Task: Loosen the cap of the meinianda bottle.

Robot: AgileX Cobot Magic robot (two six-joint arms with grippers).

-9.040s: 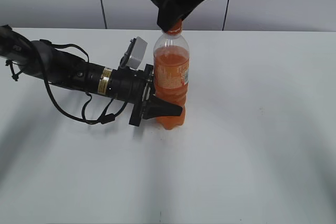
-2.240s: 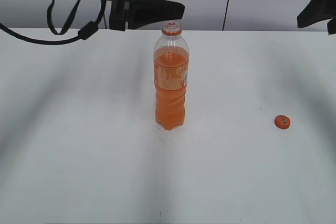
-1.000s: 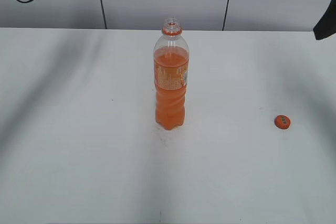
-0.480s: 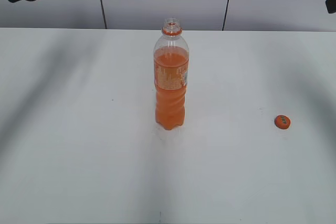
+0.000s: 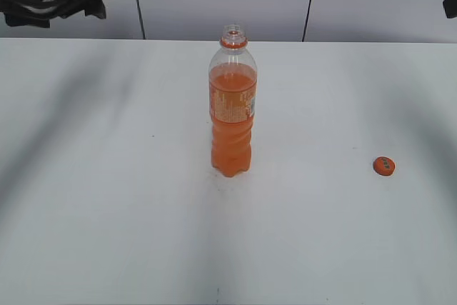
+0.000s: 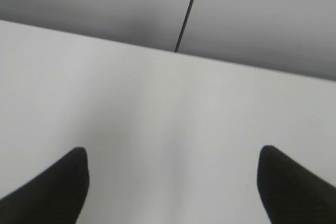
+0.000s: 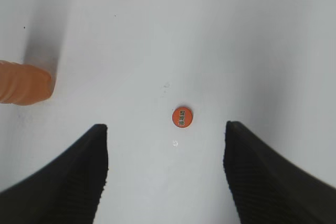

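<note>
Orange everywhere on my screen right now. That tall clear plastic soda bottle with orange drink (image 5: 232,108) stands upright mid-counter, neck bare, and the small round orange plastic screw cap (image 5: 384,166) lies flat on the white counter (image 5: 107,212) well off to the right, about level with the bottle's base. So I'd call the loosening done and then some.

Left end effector (image 6: 170,182) has its fingers spread wide over bare counter, holding nothing. Right end effector (image 7: 165,169) is also spread and empty, hanging above the cap.

My worry: the bottle is open and full-ish with nothing steadying it. If I swing either arm low through the middle, one nudge tips it and drink floods the counter.
</note>
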